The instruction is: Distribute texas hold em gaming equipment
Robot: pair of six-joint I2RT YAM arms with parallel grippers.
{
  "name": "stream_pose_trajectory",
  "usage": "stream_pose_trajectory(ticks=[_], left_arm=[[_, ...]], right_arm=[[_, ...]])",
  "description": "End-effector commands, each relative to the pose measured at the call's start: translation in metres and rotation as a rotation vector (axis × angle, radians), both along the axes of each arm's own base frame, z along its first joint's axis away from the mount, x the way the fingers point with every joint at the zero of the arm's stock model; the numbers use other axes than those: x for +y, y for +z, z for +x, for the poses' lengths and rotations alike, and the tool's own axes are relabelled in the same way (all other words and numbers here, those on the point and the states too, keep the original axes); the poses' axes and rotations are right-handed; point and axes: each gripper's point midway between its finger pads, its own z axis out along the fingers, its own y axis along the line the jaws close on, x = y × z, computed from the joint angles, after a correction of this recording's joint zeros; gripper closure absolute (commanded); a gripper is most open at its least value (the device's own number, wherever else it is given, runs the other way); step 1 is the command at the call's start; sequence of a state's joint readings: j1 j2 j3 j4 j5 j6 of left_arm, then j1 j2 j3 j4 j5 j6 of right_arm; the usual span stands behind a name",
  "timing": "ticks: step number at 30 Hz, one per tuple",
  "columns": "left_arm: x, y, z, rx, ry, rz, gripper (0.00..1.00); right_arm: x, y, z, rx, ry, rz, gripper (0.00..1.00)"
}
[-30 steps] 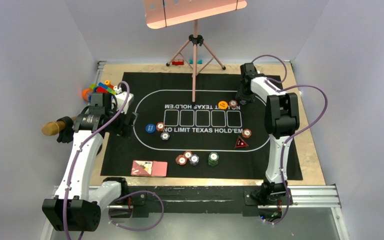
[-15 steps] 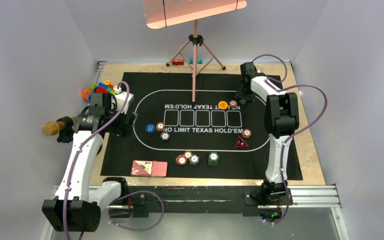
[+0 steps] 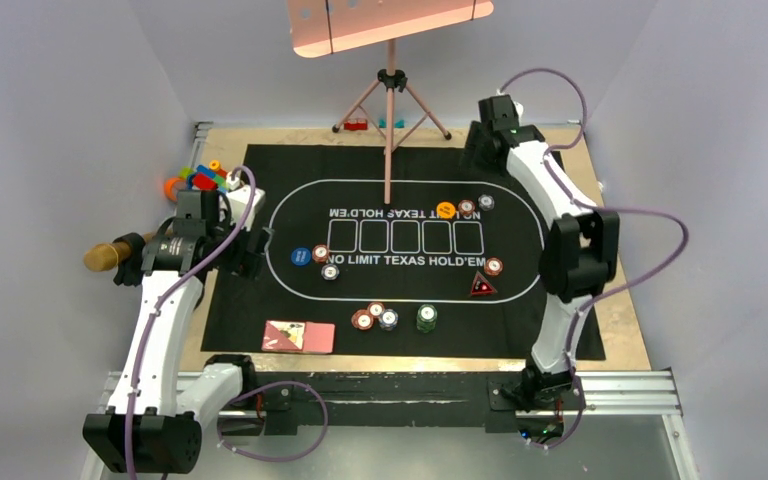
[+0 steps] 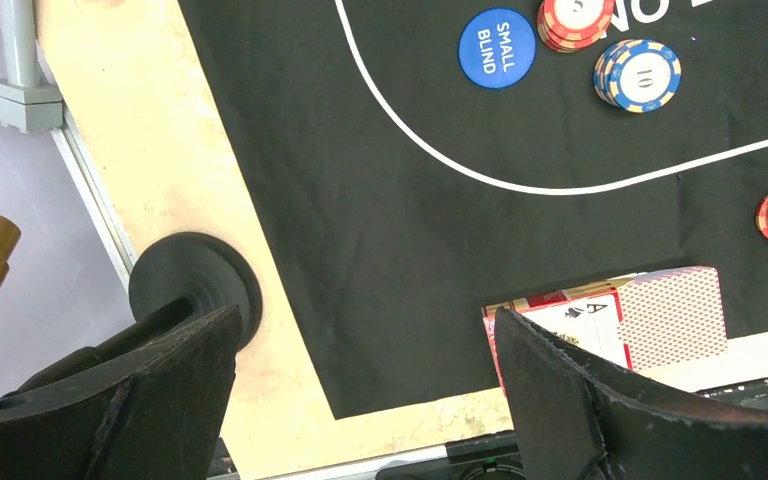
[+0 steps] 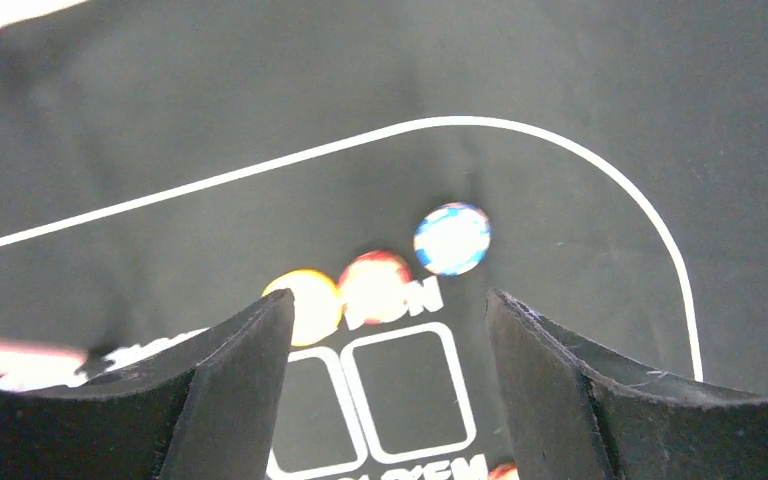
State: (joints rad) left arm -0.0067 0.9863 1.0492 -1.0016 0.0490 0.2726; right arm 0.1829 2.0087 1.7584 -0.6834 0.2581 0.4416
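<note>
The right gripper (image 5: 388, 298) is seen with its jaws spread and nothing between them, raised above the far right end of the black printed mat (image 3: 260, 300). Directly below it, 1 pale blue-edged chip (image 5: 452, 238) is lying flat on the mat, just beside 1 red chip (image 5: 375, 285) and the orange button (image 5: 305, 300). The 3 are set in a short row, which is judged to be the share of the far seat.

The left gripper (image 4: 365, 320) is also held wide apart and empty, above the left edge of the mat. The blue button (image 4: 497, 47), a small red stack (image 4: 575, 20) and a blue-and-white stack (image 4: 640, 75) are ahead of it, so a second seat appears to be served in this way. A third group, 1 chip (image 3: 494, 266) and the dark triangle (image 3: 480, 286), is placed at the right side.

The supply is found near the front edge: 3 chip piles (image 3: 376, 312) close together, 1 green stack (image 3: 427, 318) and the playing cards (image 3: 298, 336), which lie partly over the mat border. The cards are judged not yet dealt, so much of the task is left. The right wrist view is blurred, so chip markings cannot be read
</note>
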Motion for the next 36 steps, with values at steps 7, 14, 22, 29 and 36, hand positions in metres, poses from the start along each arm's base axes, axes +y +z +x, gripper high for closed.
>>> stream_pose_trajectory(ticks=[7, 14, 22, 29, 36], left_arm=[[-0.002, 0.012, -0.005, -0.05, 0.01, -0.024, 0.0], [-0.002, 0.012, -0.004, -0.047, 0.017, -0.023, 0.0], [-0.002, 0.013, -0.005, -0.05, 0.024, -0.028, 0.0], [0.0, 0.012, -0.004, -0.048, 0.025, -0.016, 0.0], [0.001, 0.011, -0.003, -0.045, 0.025, -0.015, 0.0]], right_arm=[[0.186, 0.084, -0.151, -0.195, 0.526, 0.078, 0.24], [0.249, 0.023, -0.267, -0.034, 0.864, 0.101, 0.17], [0.266, -0.035, -0.32, 0.125, 0.978, 0.058, 0.12], [0.263, -0.071, -0.331, 0.198, 0.981, 0.013, 0.12], [0.258, -0.092, -0.331, 0.237, 0.971, -0.029, 0.2]])
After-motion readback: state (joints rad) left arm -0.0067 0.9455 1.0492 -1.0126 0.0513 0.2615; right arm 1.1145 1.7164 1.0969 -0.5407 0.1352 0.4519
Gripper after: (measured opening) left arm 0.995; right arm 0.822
